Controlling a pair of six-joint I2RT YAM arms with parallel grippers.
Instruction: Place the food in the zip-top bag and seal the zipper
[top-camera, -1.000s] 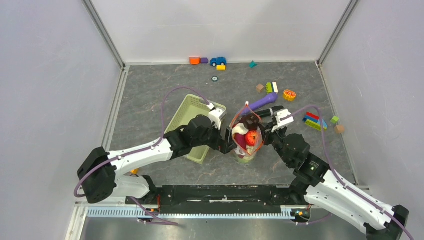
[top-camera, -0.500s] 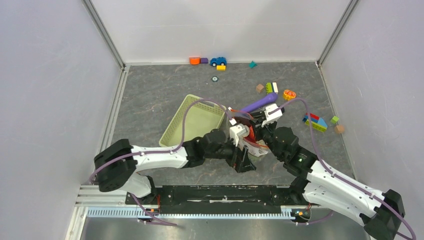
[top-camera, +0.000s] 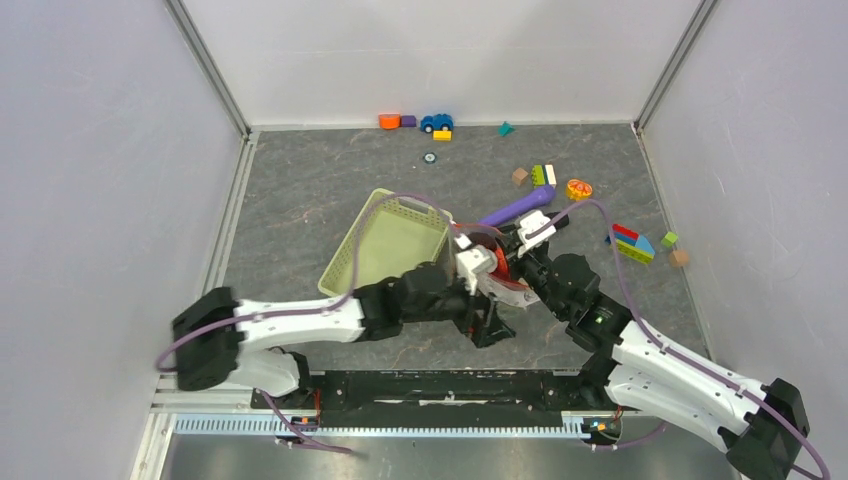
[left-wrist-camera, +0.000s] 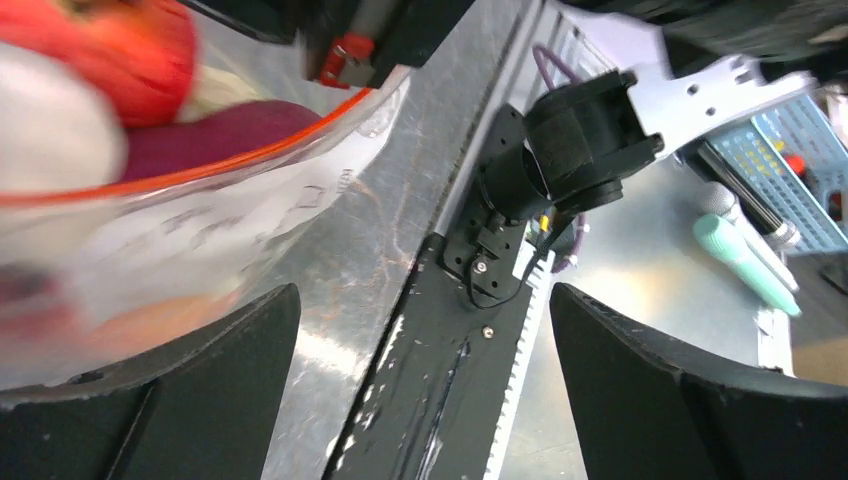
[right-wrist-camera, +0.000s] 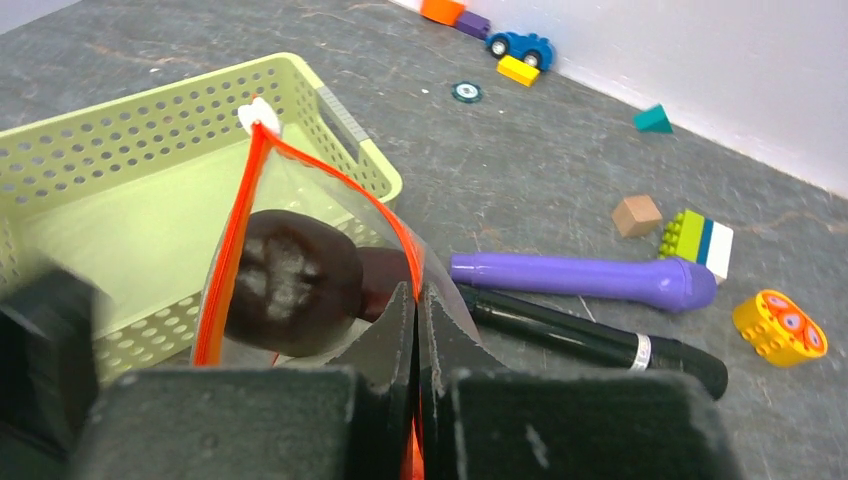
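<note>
The clear zip-top bag (right-wrist-camera: 330, 215) has its orange-red zipper (right-wrist-camera: 232, 250) standing open in a loop. A dark purple food piece (right-wrist-camera: 290, 280) sits inside at the mouth. My right gripper (right-wrist-camera: 414, 300) is shut on the bag's rim at the zipper. In the left wrist view the bag (left-wrist-camera: 180, 230) fills the upper left, with a red apple (left-wrist-camera: 120, 45) and a purple piece (left-wrist-camera: 200, 135) inside. My left gripper (left-wrist-camera: 425, 295) is open and empty, pointing at the near rail, with the bag resting by its left finger. From above, both grippers meet at the bag (top-camera: 507, 287).
A light-green slotted basket (top-camera: 385, 250) lies just left of the bag. A purple toy (right-wrist-camera: 590, 278) and a black marker (right-wrist-camera: 600, 340) lie behind the bag. An orange citrus slice toy (top-camera: 579, 189) and building blocks (top-camera: 628, 241) are scattered at the back and right.
The bag stood upright between the grippers and has tipped and shifted toward the near edge. My left arm swung round in front of it. The basket stayed where it was.
</note>
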